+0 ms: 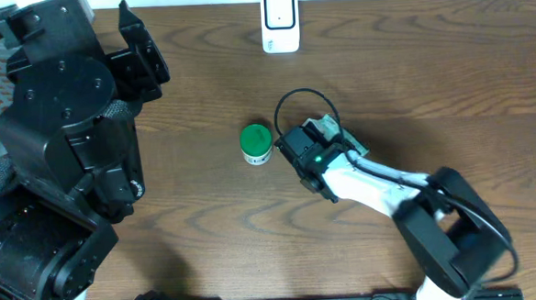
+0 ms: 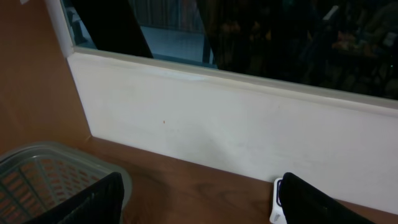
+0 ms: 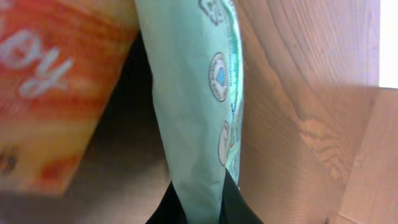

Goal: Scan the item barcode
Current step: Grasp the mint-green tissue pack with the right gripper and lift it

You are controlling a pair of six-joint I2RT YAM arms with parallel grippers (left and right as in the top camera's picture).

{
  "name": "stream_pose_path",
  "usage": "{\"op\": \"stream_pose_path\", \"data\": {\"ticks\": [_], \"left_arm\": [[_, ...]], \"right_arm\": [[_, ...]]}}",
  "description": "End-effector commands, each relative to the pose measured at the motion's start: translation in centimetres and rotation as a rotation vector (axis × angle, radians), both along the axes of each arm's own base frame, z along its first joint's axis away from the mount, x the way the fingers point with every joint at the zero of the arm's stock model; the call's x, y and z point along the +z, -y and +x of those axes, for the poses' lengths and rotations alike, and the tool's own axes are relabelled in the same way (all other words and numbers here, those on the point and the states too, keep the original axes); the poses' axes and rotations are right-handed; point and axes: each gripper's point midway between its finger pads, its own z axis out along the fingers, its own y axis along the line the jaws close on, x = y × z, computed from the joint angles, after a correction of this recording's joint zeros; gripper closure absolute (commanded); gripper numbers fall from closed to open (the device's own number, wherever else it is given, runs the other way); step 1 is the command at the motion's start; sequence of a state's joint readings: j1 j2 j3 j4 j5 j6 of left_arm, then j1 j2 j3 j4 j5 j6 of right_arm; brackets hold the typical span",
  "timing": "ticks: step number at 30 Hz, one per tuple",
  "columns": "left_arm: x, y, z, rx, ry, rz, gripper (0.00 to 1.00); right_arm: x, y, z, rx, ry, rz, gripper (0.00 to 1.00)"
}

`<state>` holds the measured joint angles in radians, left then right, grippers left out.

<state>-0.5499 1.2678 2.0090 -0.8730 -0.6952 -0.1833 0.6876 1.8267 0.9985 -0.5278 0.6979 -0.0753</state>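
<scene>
Grasp step: green packet (image 3: pixel 193 124) is being pinched by right end effector (image 1: pixel 314 146), mid-frame; left end effector (image 2: pixel 200 182) is being held wide. Next: barcode needs presenting to scanner (image 1: pixel 280 21), top centre.

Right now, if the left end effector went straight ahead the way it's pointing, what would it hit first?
Most likely the white wall: the left end effector faces it across the table. The white scanner sits just right of that line, and depth is unclear, so it may or may not get brushed.

Probably a lab bench staged as a checkout — wooden table (image 1: pixel 429 68), white scanner (image 1: pixel 280 23), mesh basket (image 2: pixel 37 177).
</scene>
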Motion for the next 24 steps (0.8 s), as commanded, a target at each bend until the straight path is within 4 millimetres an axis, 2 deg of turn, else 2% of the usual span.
{"op": "stream_pose_path", "data": {"ticks": [1,4,8,13,17,20,24], "left_arm": [[0.3,-0.6,-0.4,0.023,0.010,-0.009,0.20],[0.3,-0.6,-0.4,0.022,0.011,-0.009,0.20],[0.3,-0.6,-0.4,0.022,0.010,-0.009,0.20],[0.4,-0.6,-0.5,0.023,0.013,-0.010,0.20],[0.5,-0.8,-0.8,0.023,0.017,-0.013,0.20],[0.6,-1.0,-1.0,0.023,0.020,-0.015,0.20],[0.6,-1.1,-1.2,0.023,0.022,-0.015,0.20]], "right_arm": [[5.7,-3.1,0.7,-0.017,0.064,0.248,0.99],[9.5,-4.6,-1.2,0.029,0.024,0.410,0.99],[13.5,-4.5,-2.9,0.085,0.071,0.461,0.99],[16.2,-6.2,-6.3,0.333,0.054,0.404,0.99],[18.0,-6.8,-8.1,0.454,0.069,0.379,0.99],[19.2,-6.6,-8.5,0.552,0.097,0.306,0.99],[21.6,-6.7,-7.8,0.661,0.198,0.197,0.99]]}}
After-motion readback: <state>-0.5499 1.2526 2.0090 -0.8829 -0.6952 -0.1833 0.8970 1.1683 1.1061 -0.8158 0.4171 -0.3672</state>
